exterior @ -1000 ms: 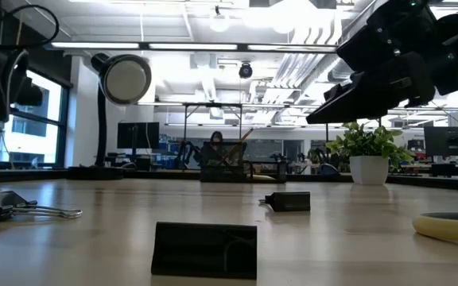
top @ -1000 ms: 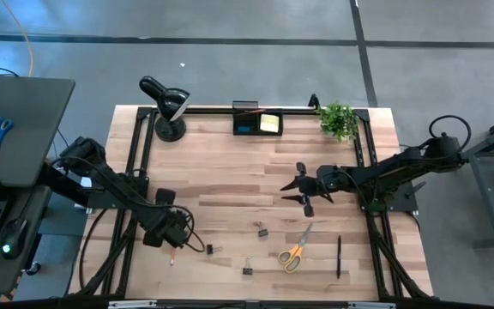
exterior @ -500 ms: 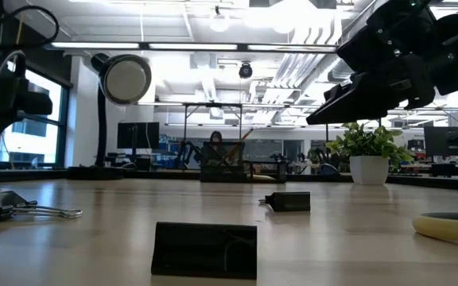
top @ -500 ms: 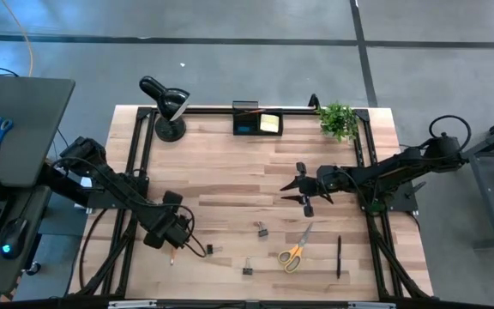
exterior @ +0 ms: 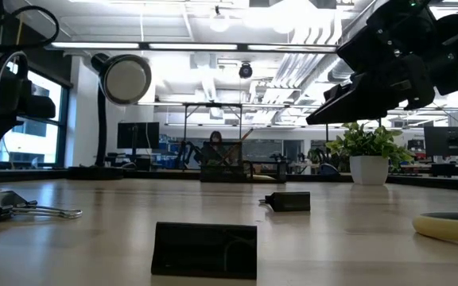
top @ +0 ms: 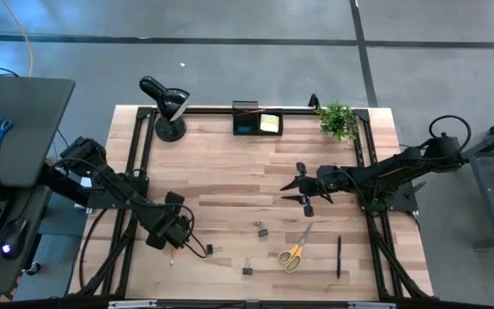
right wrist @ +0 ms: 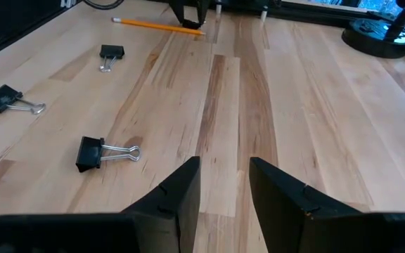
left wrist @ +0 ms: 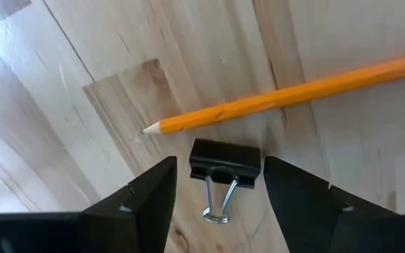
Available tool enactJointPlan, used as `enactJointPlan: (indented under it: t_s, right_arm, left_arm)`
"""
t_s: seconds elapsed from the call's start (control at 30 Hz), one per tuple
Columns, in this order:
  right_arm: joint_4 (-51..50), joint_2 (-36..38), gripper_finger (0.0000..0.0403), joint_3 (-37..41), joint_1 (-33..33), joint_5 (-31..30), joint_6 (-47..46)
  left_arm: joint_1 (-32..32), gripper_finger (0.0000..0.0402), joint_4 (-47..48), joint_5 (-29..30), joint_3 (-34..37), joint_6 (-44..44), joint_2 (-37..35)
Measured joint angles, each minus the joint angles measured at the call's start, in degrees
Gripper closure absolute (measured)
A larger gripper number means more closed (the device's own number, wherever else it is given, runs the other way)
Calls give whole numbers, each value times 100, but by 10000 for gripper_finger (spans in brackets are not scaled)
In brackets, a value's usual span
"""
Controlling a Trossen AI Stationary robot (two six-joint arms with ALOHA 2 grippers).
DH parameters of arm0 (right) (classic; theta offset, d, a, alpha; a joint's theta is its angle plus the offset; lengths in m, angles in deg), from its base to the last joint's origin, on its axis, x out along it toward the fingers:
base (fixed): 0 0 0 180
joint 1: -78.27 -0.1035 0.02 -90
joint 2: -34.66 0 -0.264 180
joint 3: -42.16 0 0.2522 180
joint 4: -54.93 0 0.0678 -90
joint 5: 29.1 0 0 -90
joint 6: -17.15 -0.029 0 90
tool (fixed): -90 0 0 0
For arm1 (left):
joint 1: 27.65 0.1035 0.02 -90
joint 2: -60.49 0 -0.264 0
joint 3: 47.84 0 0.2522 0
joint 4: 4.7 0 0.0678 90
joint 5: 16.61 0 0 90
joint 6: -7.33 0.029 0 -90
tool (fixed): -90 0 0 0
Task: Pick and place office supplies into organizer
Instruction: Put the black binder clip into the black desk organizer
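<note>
The left gripper [top: 187, 243] hangs low over the front-left part of the table [top: 230, 180], and the coming move turns on what lies straight ahead of it: a binder clip [left wrist: 225, 159] sits between its two spread fingers [left wrist: 146, 193], wire handles pointing back toward the wrist, so the body's long axis runs across the gap, and an orange pencil [left wrist: 280, 97] lies just beyond the clip, also crosswise. The jaws stand apart on either side of the clip and touch nothing that can be seen; closing on it looks like the next step. This arm is plainly the nearer one to that clip. Farther right lie more clips, the yellow-handled scissors [top: 294, 251] and a black pen [top: 339, 257], all still loose. The organizer [top: 258, 122] stands at the far edge, well apart. The right gripper [top: 303, 190] waits mid-table, fingers partly open, holding nothing
</note>
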Motion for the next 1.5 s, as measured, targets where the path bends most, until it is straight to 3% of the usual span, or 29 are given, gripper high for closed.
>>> enactJointPlan:
  t_s: [1.03, 1.5]
  right_arm:
    - [-54, 0, 287, -2, 0, -4, 63]
    - [-25, 0, 287, -2, 13, -12, 91]
  left_arm:
    - [0, 200, -151, -20, 1, 213, 61]
    - [0, 268, -288, -146, 189, 299, 33]
